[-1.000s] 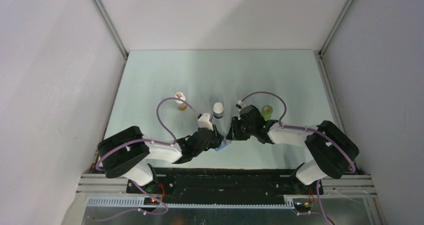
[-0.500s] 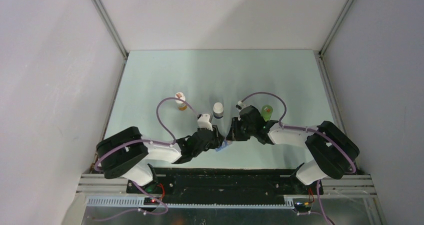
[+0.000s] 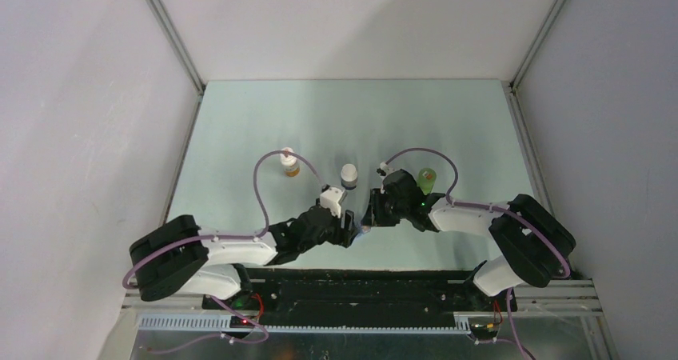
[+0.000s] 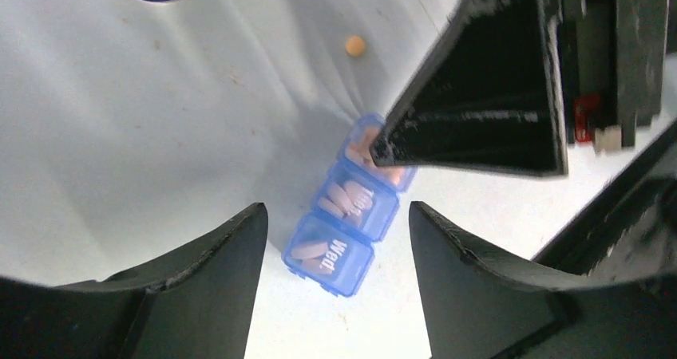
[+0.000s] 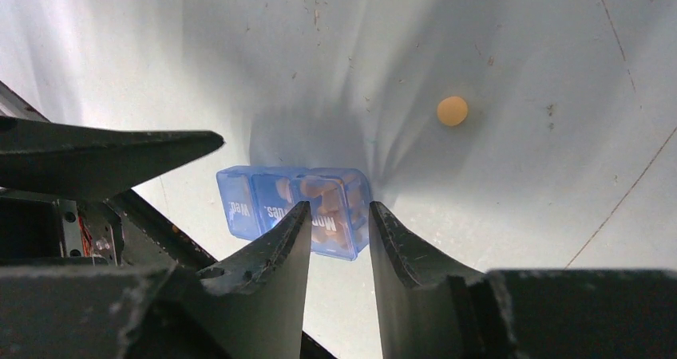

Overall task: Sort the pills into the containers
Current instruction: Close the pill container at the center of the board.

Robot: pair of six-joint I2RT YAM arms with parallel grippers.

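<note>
Left end effector (image 4: pixel 335 214) newly off containers (image 4: pixel 357 206)

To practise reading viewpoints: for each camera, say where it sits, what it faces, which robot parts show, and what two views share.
Top external: above and behind, looking down on the table; left arm, right arm show.
Left wrist: down onto the pill box; left gripper shows.
Right wrist: onto its Mon end; right gripper shows.
Both wrist views share the loose pill.
</note>
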